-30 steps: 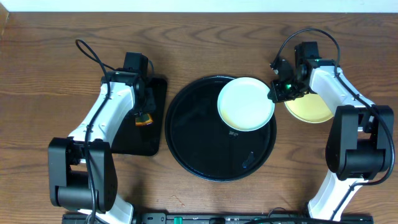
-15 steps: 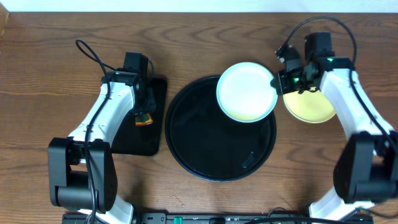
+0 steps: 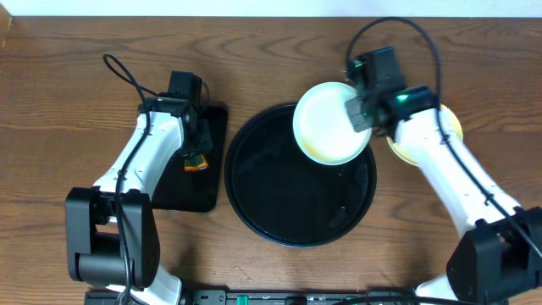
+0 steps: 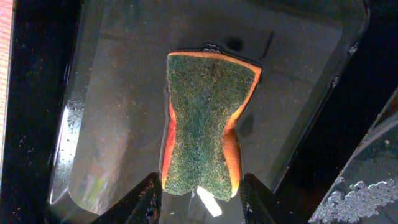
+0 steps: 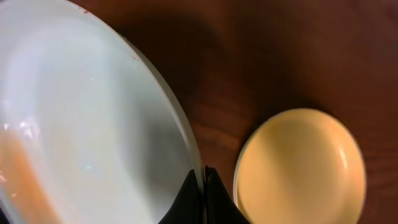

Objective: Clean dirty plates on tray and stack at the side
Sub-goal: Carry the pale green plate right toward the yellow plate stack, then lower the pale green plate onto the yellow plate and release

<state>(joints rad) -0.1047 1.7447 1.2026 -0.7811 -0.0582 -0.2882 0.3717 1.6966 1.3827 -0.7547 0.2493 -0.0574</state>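
Observation:
My right gripper (image 3: 357, 108) is shut on the right rim of a pale mint-white plate (image 3: 329, 123) and holds it lifted over the back right of the round black tray (image 3: 271, 195). The wrist view shows the jaws (image 5: 204, 186) pinching that plate's rim (image 5: 93, 124). A pale yellow plate (image 3: 447, 127) lies on the wooden tabletop to the right, mostly under my right arm; it also shows in the right wrist view (image 5: 298, 168). My left gripper (image 4: 200, 198) is open over a green and orange sponge (image 4: 205, 124).
The sponge (image 3: 196, 161) lies in a smaller rectangular black tray (image 3: 203, 191) left of the round tray. Bare wood tabletop (image 3: 68, 127) lies on the far left and along the back.
My right arm has swung left and back, and the held plate has risen and shifted slightly back. The left arm has not moved.

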